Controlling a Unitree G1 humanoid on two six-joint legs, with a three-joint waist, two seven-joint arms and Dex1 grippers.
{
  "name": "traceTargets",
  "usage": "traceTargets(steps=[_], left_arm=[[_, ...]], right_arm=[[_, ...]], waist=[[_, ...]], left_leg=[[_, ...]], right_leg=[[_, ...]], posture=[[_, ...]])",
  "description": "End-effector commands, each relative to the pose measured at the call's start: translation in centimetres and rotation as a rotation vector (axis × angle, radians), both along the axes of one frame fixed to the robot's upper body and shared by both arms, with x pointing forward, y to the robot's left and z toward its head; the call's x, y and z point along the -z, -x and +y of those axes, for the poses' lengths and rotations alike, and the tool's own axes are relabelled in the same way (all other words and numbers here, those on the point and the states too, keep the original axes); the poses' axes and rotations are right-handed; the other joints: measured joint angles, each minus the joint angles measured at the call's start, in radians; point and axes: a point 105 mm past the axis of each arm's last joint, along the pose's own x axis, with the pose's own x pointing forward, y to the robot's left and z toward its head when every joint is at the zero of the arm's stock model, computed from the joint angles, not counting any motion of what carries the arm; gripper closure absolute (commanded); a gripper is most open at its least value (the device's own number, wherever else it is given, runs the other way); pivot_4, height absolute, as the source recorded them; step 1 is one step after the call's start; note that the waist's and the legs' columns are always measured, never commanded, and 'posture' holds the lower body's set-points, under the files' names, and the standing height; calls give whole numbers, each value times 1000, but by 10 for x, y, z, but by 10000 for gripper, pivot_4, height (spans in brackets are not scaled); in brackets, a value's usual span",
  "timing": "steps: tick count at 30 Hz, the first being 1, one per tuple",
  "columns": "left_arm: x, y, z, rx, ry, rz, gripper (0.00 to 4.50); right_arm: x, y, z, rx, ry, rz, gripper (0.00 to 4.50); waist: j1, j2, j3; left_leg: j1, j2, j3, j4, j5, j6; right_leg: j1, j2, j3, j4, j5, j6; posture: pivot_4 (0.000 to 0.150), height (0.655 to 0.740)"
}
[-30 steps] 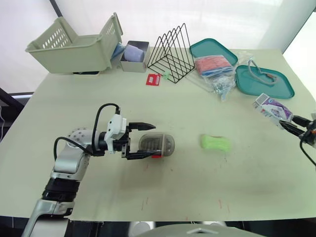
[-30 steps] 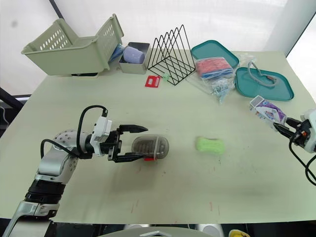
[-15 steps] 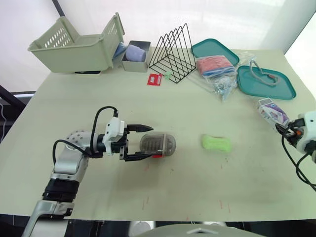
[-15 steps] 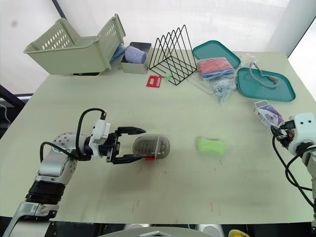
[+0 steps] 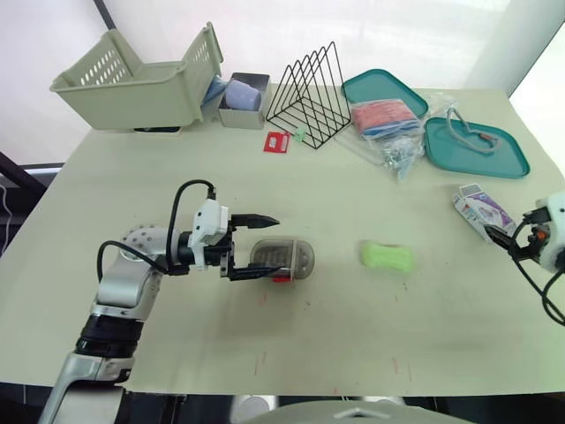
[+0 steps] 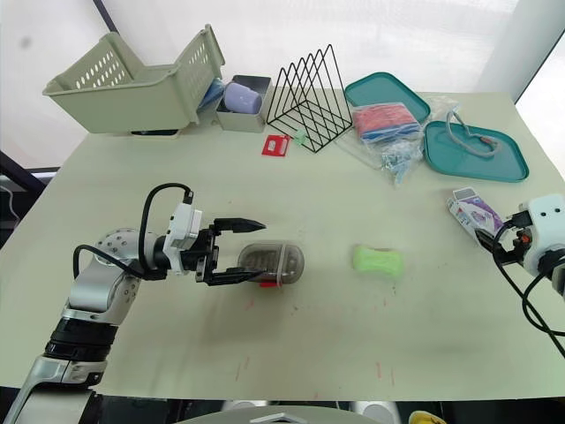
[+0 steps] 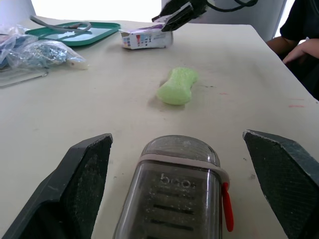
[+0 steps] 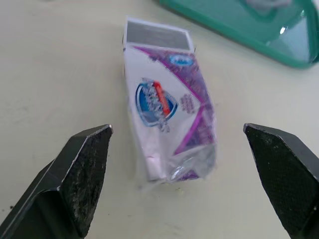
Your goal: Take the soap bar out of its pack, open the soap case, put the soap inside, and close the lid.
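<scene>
The grey see-through soap case point(image 5: 284, 258) lies shut on its side, left of the table's middle, with a red latch. My left gripper point(image 5: 270, 246) is open, one finger on each side of the case's near end, as the left wrist view shows point(image 7: 175, 199). The green soap bar point(image 5: 386, 256) lies bare on the table to the right of the case. The purple-and-white soap pack point(image 5: 481, 210) lies flat near the right edge. My right gripper point(image 5: 501, 238) is open just to the right of the pack, fingers point(image 8: 82, 169) apart from the pack point(image 8: 167, 129).
Along the back stand a beige basket point(image 5: 132, 79), a small grey box point(image 5: 240, 99), a black wire rack point(image 5: 309, 93), two teal trays point(image 5: 477, 146) and plastic bags point(image 5: 388, 124). A red card point(image 5: 276, 141) lies by the rack.
My right gripper has opened and let go of the soap pack, which now lies flat on the table. My left gripper has barely moved.
</scene>
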Motion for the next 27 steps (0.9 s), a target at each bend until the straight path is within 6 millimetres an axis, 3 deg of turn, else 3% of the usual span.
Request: traceTargets(steps=[1,5,8,14,21,27], left_arm=[[-8,1,-4,43,-50,-36,0],[-7,-1,-4,68,-108,-44,0],[-6,-2,-2,74,-131,-34,0],[-3,-6,3,98,-218,-45,0],[-3,-15,9,96,-329,-104,0],[-3,-16,10,85,-327,-110,0]], right_arm=[[-46,-1,16,-155,1,-183,955],[-55,13,63,-447,-112,-248,955],[-41,34,96,-674,-158,-186,955],[-13,66,134,-1035,-150,-72,955],[1,79,139,-1195,-123,-43,955],[-1,75,120,-1108,-151,-85,955]], waist=[[0,0,0],[0,0,0],[3,0,0],[1,0,0],[3,0,0],[4,0,0]], left_leg=[[0,0,0,0,0,0],[0,0,-1,0,0,0],[0,0,-1,0,0,0],[-1,0,-2,1,0,0],[-1,0,-2,1,0,0],[-1,0,-3,1,0,0]], right_leg=[[0,0,0,0,0,0],[0,1,0,0,0,0],[0,0,-1,0,0,0],[0,0,-1,0,0,0],[1,0,-2,0,0,0],[1,0,-2,0,0,0]], posture=[[1500,7400],[1500,7400],[1500,7400],[1500,7400],[1500,7400],[1500,7400]])
